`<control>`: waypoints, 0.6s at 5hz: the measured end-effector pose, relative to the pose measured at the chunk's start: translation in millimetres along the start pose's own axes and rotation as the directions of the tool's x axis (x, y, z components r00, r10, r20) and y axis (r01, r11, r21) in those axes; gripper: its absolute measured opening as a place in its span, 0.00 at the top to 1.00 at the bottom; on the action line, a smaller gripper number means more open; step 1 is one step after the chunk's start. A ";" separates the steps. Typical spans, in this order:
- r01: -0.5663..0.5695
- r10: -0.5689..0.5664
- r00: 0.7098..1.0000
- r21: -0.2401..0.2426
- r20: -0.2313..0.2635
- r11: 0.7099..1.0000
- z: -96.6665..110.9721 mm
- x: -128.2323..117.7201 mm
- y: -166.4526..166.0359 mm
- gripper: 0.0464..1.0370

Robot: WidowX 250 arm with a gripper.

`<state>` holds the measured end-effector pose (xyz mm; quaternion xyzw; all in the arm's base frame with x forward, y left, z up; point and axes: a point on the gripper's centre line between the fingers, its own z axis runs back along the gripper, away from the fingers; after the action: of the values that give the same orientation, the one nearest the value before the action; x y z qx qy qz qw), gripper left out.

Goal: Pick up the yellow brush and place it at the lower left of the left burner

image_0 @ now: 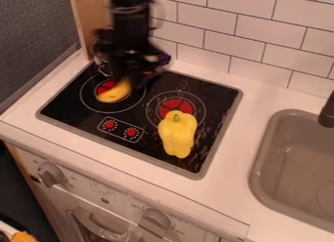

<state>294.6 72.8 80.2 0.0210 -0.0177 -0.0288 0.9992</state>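
The gripper hangs over the back part of the left burner, blurred and dark against the black stovetop. Just below it and to its left, a yellow curved object lies on the left burner, over the lower part of its red centre. Its upper end is partly hidden by the gripper, and I cannot tell whether it is the brush or whether the gripper touches it. A yellow bell pepper stands at the front of the right burner, its green stem on top.
The black stovetop has two red knobs printed near its front. A grey sink with a dark faucet is at the right. White wall tiles rise behind the counter, and a wooden panel stands at the back left. Something purple shows beside the gripper.
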 end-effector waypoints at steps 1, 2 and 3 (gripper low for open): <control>-0.101 0.101 0.995 0.004 0.002 0.995 -8.2 -22.9 45.1 0.72; -0.165 0.164 0.986 0.006 0.023 0.986 -13.3 -30.9 68.2 0.72; -0.197 0.197 0.980 -0.003 -0.005 0.980 -33.9 -28.9 78.5 0.65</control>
<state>271.5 154.2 48.7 0.0176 -0.0172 0.0704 0.9972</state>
